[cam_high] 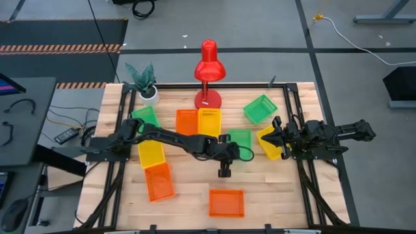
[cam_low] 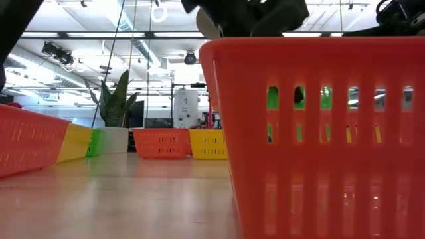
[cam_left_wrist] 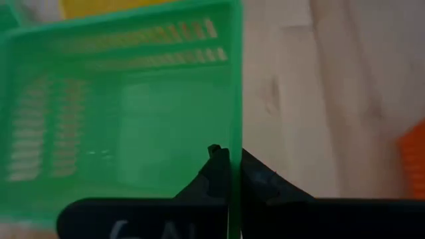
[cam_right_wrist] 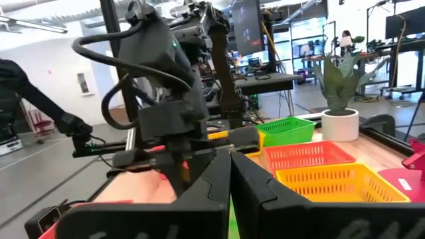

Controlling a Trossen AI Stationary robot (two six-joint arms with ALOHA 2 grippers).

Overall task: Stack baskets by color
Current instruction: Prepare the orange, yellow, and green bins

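Left gripper (cam_left_wrist: 229, 176): you have its jaws clamped on the side wall of the green basket (cam_high: 240, 138) at mid-table, a rim pinch that should let it lift level.

Right gripper (cam_high: 275, 138): jaws together, empty, waiting beside the tilted yellow basket (cam_high: 268, 144).

Likely target: 1 of the other 2 green baskets (cam_high: 260, 108).

Orange basket (cam_high: 226, 202): alone near the front edge.

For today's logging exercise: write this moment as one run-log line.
left gripper: shut on green basket wall | right gripper: shut, by yellow basket | stacks: none yet
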